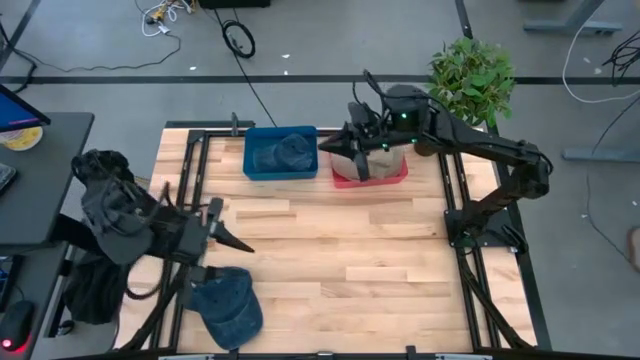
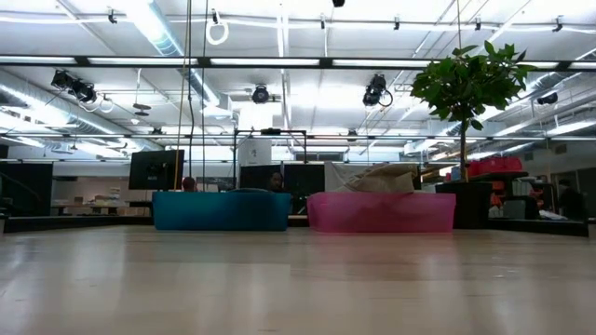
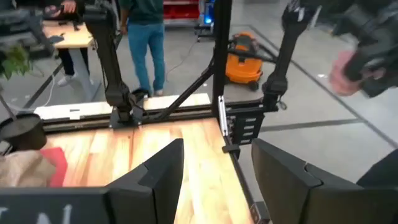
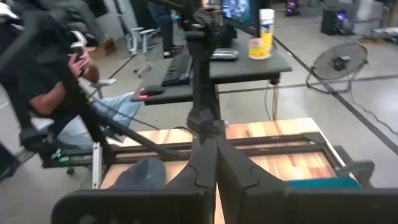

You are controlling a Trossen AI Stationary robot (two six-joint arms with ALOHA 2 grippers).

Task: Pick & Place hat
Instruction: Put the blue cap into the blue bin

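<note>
A pale wooden slatted table (image 1: 340,260) framed in black metal rails is seen from above on a grey concrete floor, with a green leafy potted plant (image 1: 472,72) off its 1 o'clock corner. Toward 12 o'clock a blue rectangular plastic bin (image 1: 280,153) is set on the boards, holding a dark blue fabric hat (image 1: 288,150); just beside it, on its 3 o'clock side, a pink rectangular plastic bin (image 1: 370,174) is placed with a beige fabric hat (image 1: 392,160) inside. The right gripper (image 1: 325,147) is held above the seam between the two bins, its fingers pressed together on nothing. The left gripper (image 1: 240,244) is poised over the boards near 8 o'clock, its fingers spread and empty. A second dark blue denim cap (image 1: 226,305) is laid at the table's 7 o'clock edge. In the low view the blue bin (image 2: 222,210) and pink bin (image 2: 381,211) are seen side by side across the boards, the beige hat (image 2: 372,178) rising above the pink rim, with the plant (image 2: 467,86) behind. In the left wrist view the spread fingers (image 3: 158,180) frame the table edge, an orange shop vacuum (image 3: 244,60) and a standing person in jeans (image 3: 147,38) beyond. In the right wrist view the closed fingers (image 4: 214,168) point past the denim cap (image 4: 140,174), and a seated person (image 4: 59,93) is visible by a desk.
</note>
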